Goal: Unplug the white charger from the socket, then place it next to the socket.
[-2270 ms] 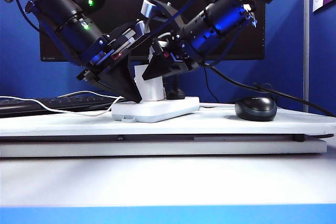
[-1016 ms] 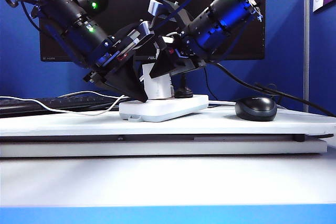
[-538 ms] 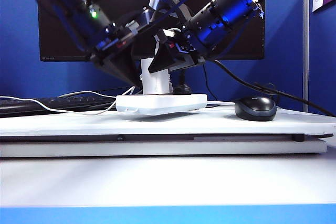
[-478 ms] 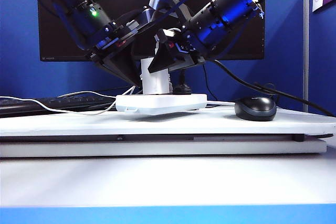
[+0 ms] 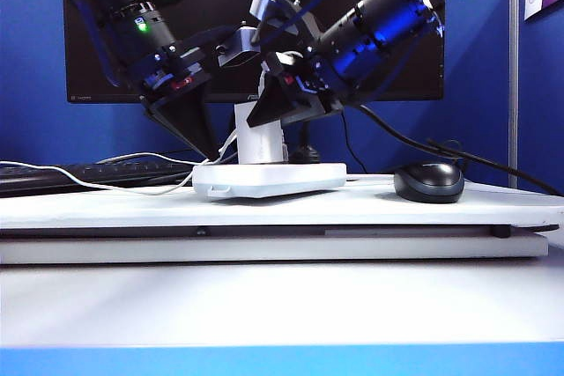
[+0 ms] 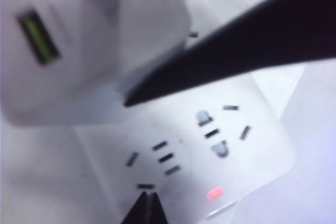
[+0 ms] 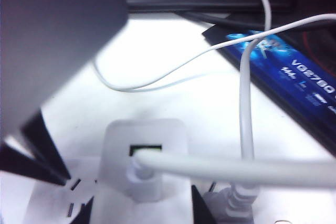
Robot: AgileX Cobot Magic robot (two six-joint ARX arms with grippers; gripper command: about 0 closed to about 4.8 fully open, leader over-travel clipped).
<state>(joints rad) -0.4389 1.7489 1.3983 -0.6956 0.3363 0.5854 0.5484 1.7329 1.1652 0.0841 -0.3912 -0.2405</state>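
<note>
The charger (image 5: 258, 143) stands upright in the socket (image 5: 269, 180) on the table (image 5: 352, 209). Right gripper (image 5: 269, 112) jaws clamp the charger; left gripper (image 5: 204, 134) jaws are beside it, holding nothing, whether shut or not unclear.

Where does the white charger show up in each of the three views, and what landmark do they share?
Exterior view: the white charger stands upright on the socket, centre, between the two pincers.
Left wrist view: the charger is a large blurred block above the socket face, its green-lined port showing.
Right wrist view: the charger is seen end-on, a white cable plugged into its port.
Shared landmark: the socket.
</note>
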